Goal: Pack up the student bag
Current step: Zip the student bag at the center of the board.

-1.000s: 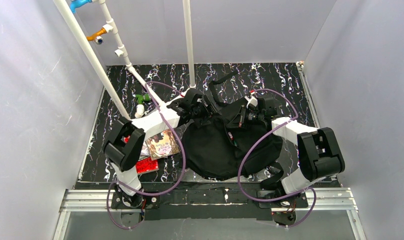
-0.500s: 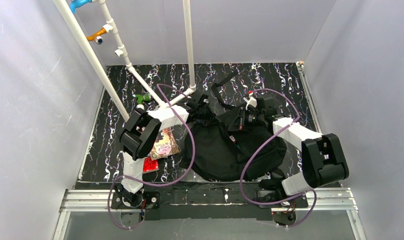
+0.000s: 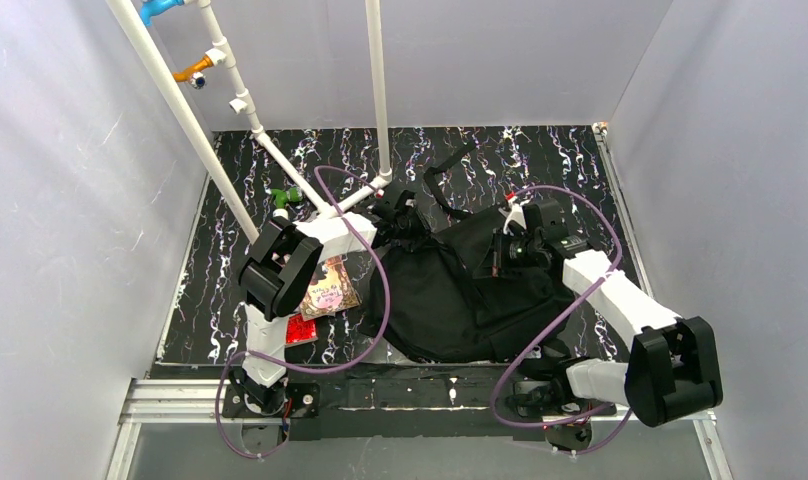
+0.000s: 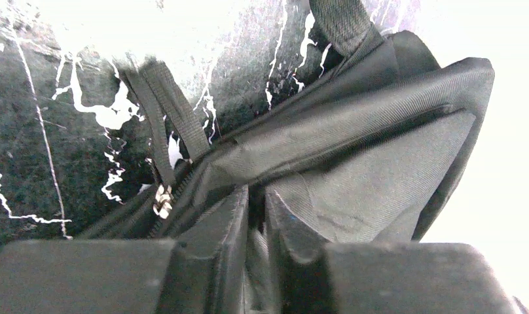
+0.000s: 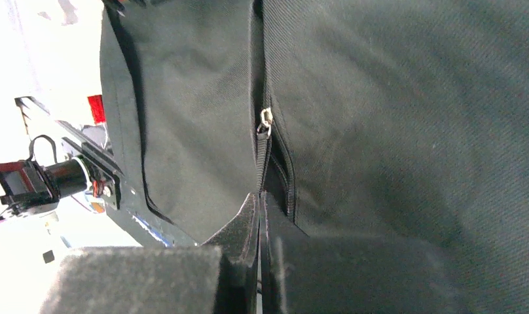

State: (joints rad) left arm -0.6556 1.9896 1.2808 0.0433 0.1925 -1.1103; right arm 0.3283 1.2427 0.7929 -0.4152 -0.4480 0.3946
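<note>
1. Nearest you, the student bag (image 3: pixel 450 295) lies flat on the bench (image 3: pixel 580 160) between the two arms. Its lower edge is close to the arm bases.
2. Just left of the bag, a picture book (image 3: pixel 328 288) and a small red item (image 3: pixel 300 328) lie half under the left arm. They are probably meant for packing, and that arm blocks a straight reach to them.
3. At mid-depth, your right end effector (image 5: pixel 258 199) is clenched on the fabric tab of the bag's zip. The metal zipper pull (image 5: pixel 266 118) sits just beyond its fingertips, not between them. This grip probably pulls the opening toward the right.
4. A little farther back, your left end effector (image 4: pixel 255 196) has a fold of bag fabric pinched between its fingers, beside a second zipper pull (image 4: pixel 162 199). With opposite grips, the two arms seem set to spread the mouth open.
5. Beyond the bag, a shoulder strap (image 3: pixel 445 165) trails toward the back wall.
6. Farthest back, a green object (image 3: pixel 285 196) sits by the white pipe frame (image 3: pixel 380 90). The pipes stand close behind the left wrist, so lift it carefully.
</note>
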